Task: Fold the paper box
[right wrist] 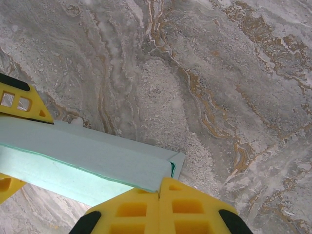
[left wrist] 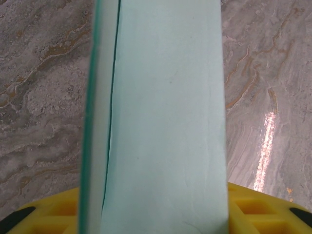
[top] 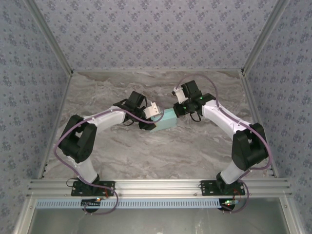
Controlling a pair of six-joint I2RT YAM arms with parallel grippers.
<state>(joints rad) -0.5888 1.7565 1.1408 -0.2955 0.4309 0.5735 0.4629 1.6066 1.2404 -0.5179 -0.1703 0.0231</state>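
Note:
The paper box (top: 168,121), pale light-blue card folded into a small oblong, sits at mid-table between both arms. My left gripper (top: 155,116) grips its left end. In the left wrist view the paper box (left wrist: 165,122) runs away from the camera, with the yellow fingers (left wrist: 256,207) of the left gripper (left wrist: 156,207) on either side of it. My right gripper (top: 178,108) is at the right end. In the right wrist view the right gripper (right wrist: 160,187) is shut, and the edge of the paper box's (right wrist: 87,156) top panel runs into the seam between the pads. An end flap (right wrist: 178,163) sticks out beside them.
The box hangs just over a grey marble tabletop (top: 146,151). Patterned walls (top: 29,97) close it in on the left, right and back, and an aluminium rail (top: 156,185) carries both arm bases at the near edge. A left finger (right wrist: 22,105) shows in the right wrist view.

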